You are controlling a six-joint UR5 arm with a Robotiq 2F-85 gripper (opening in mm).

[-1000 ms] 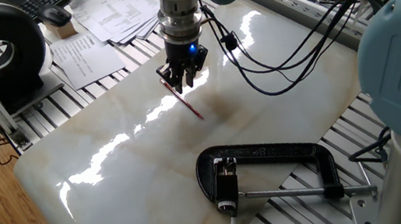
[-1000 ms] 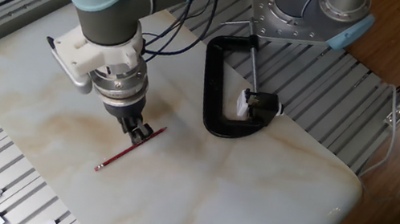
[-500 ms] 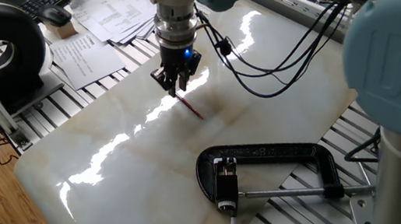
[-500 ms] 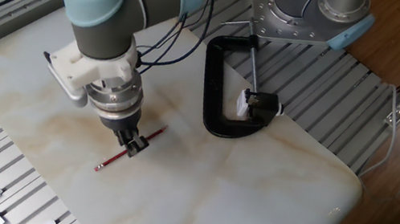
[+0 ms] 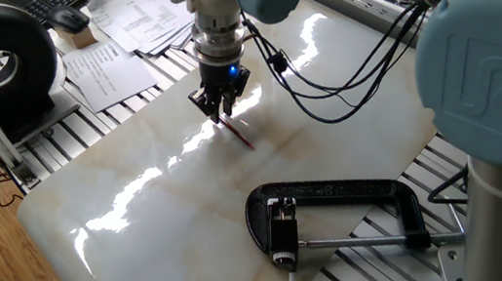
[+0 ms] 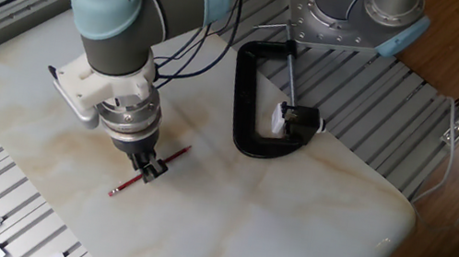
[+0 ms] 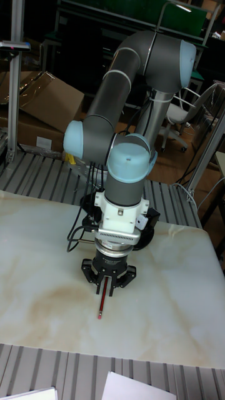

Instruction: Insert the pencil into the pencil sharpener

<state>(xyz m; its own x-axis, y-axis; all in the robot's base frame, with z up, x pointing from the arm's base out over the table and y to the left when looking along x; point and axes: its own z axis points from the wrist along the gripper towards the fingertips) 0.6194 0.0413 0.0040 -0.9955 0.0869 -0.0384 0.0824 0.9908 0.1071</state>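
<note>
Straddling the pencil (image 6: 150,172) on the marble table (image 6: 308,216), the hand (image 6: 151,170), fingers apart, not gripping.

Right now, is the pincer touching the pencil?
Cannot tell. In the other fixed view the pincer straddles the pencil lying on the table, but no view plainly shows contact or gap.

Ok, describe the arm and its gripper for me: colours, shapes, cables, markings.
The arm is made of silver-grey tubes with rounded light-blue joint caps; one cap near the camera carries an embossed UR logo. A white ring flange tops a ribbed metal wrist. The gripper is small and black, with a blue light glowing above it. Black cables loop loosely from the wrist.
</note>
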